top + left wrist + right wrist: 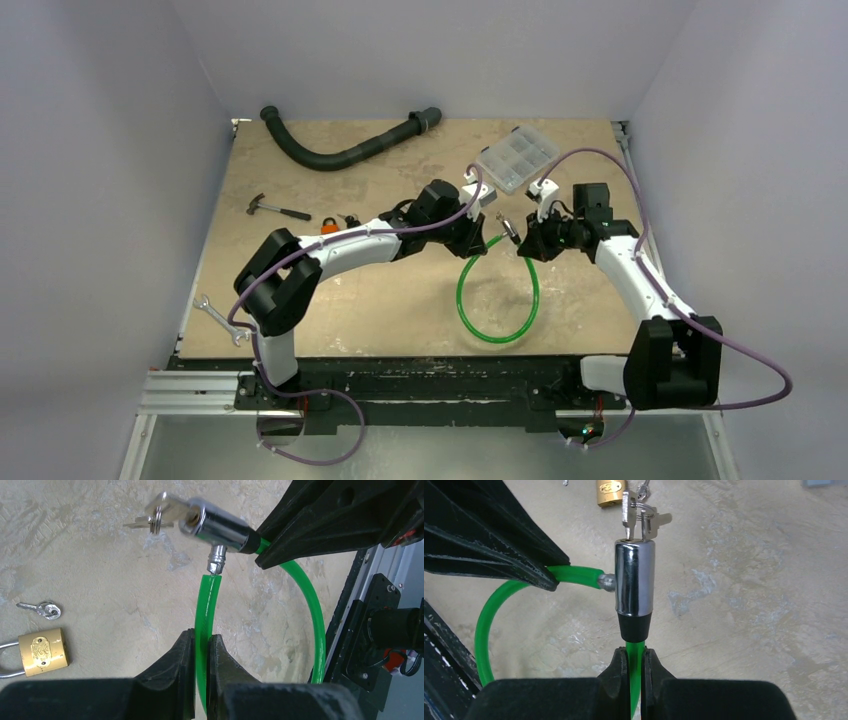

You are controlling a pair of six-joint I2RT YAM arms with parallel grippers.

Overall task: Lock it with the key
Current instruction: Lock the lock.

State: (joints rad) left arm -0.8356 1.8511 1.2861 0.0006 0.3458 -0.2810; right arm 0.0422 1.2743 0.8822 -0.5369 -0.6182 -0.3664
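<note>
A green cable lock (497, 300) loops over the table middle. My left gripper (201, 641) is shut on the cable's free end, whose metal pin (216, 559) touches the side of the chrome lock barrel (220, 526). My right gripper (635, 656) is shut on the cable just below the barrel (635, 580). A key on a ring (636, 510) is stuck in the barrel's top end, also seen in the left wrist view (160, 511). In the right wrist view the pin (607, 581) sits at the barrel's side hole. In the top view the two grippers, left (480, 232) and right (522, 240), face each other.
A brass padlock (42, 652) and small keys (42, 609) lie on the table left of the cable. A hammer (277, 209), a black hose (345, 150), a clear compartment box (516, 158) and a wrench (222, 320) lie around the table.
</note>
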